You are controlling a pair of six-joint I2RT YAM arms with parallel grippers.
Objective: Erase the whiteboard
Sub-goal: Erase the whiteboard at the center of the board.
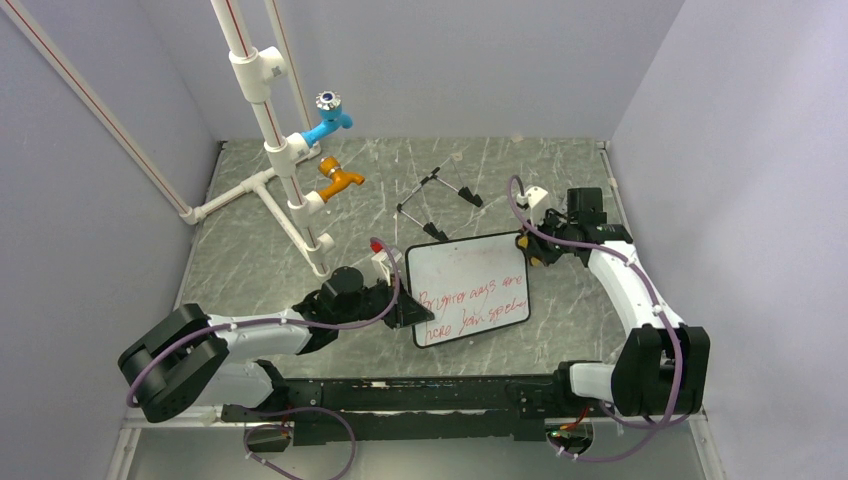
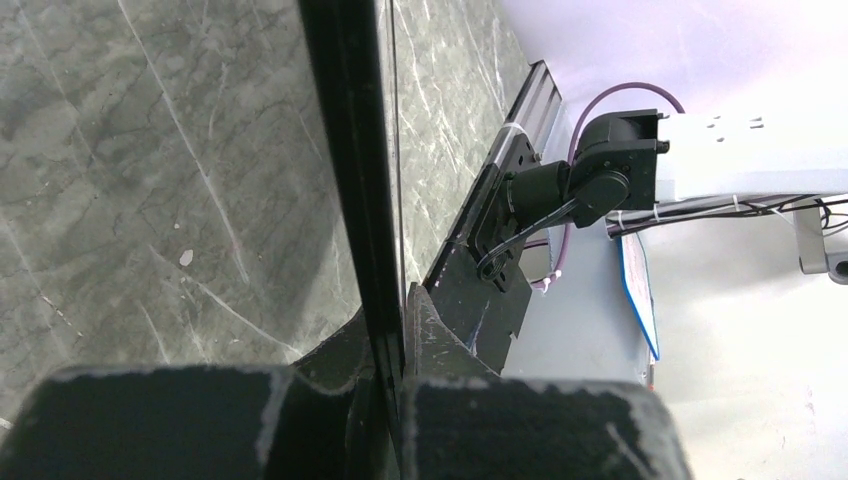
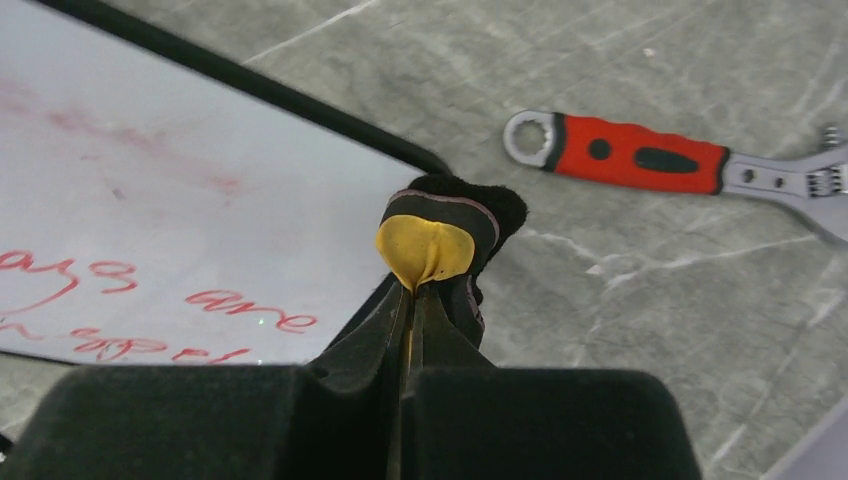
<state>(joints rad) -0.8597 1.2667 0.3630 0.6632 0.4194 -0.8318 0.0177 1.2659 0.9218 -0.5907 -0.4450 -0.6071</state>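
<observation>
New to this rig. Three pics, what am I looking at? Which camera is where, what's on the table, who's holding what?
Two robot arms are bolted at the near table edge. The wide picture comes from a fixed camera above and behind them; the other two come from a camera on each wrist.

The left gripper is shut on the edge of the whiteboard, holding it; its wrist view shows the black frame running between its fingers. The right gripper is shut on a small yellow-black eraser at the board's far right corner. The top strip looks wiped; red writing remains below.

Also on the table: a red-handled wrench, a black wire stand, and a white pipe frame with blue and orange taps.
</observation>
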